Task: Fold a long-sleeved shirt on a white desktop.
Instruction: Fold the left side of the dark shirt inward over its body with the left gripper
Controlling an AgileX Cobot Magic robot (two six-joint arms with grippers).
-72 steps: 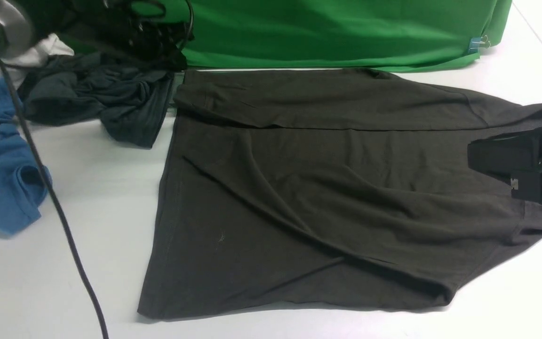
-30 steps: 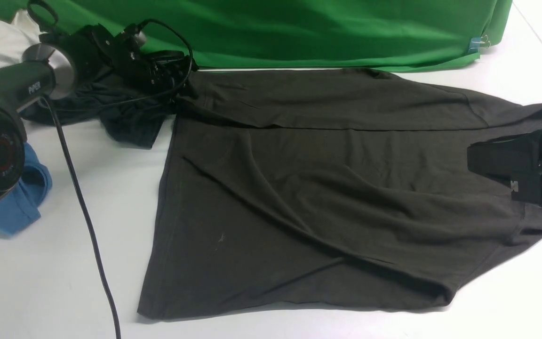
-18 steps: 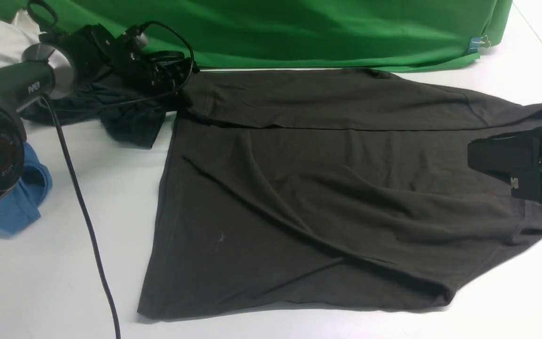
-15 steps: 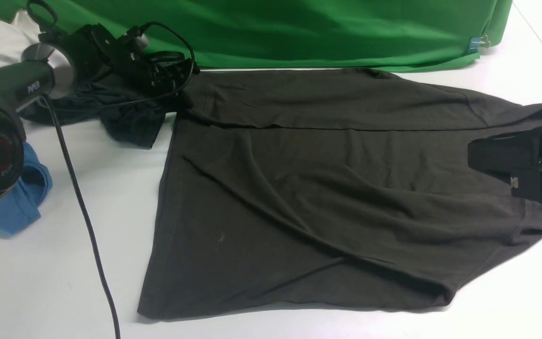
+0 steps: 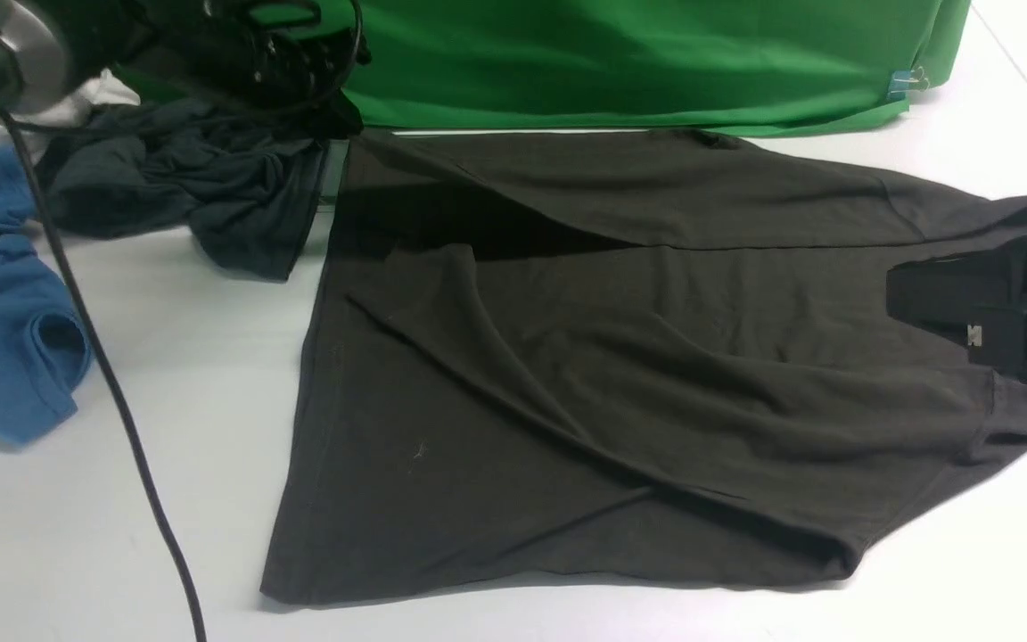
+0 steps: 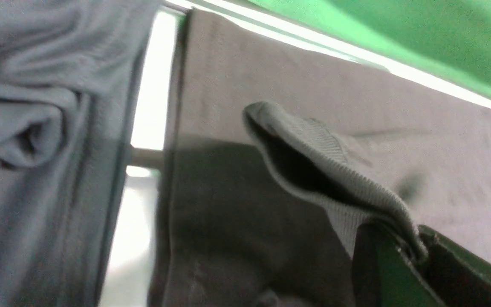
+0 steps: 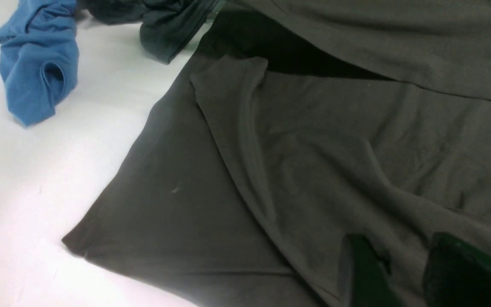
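Left gripper (image 6: pixel 407 251): jaws closed on the ribbed cuff (image 6: pixel 335 170) of the long-sleeved shirt (image 5: pixel 612 374). The cuff is pinched at its edge, with its mouth sagging open above the cloth below. The gripper is raised over the shirt's far-left corner, near the far edge of the white desktop (image 5: pixel 210 357).

Right gripper (image 7: pixel 397 238): raised over the shirt's right end, near the right edge of the desktop. Fingers stand apart with shirt fabric showing in the gap. They clamp no fold; cannot tell whether they rest on the cloth or are clear of it.

Edges and room:
- Far edge: green cloth (image 5: pixel 612 62) runs along it, and the shirt's far border lies just in front.
- Far-left: dark grey-teal garment (image 5: pixel 193 187) is bunched just beside the shirt's hem corner, with a narrow strip of desktop between them.
- Left edge: blue garment (image 5: pixel 5 330) is crumpled, well apart from the shirt.
- A black cable (image 5: pixel 121 419) crosses the bare area between the blue garment and the hem.
- Near edge: a band of bare desktop runs along the shirt's whole near side, with more at the near-right corner.

Shirt: dark olive-brown. It is spread over the middle and right of the desktop, with the straight hem toward the left and the narrower end toward the right. The far sleeve is folded along the body and lifted at its left end, with deep shadow beneath. Long diagonal creases cross the body. The near-left hem corner lies flat.
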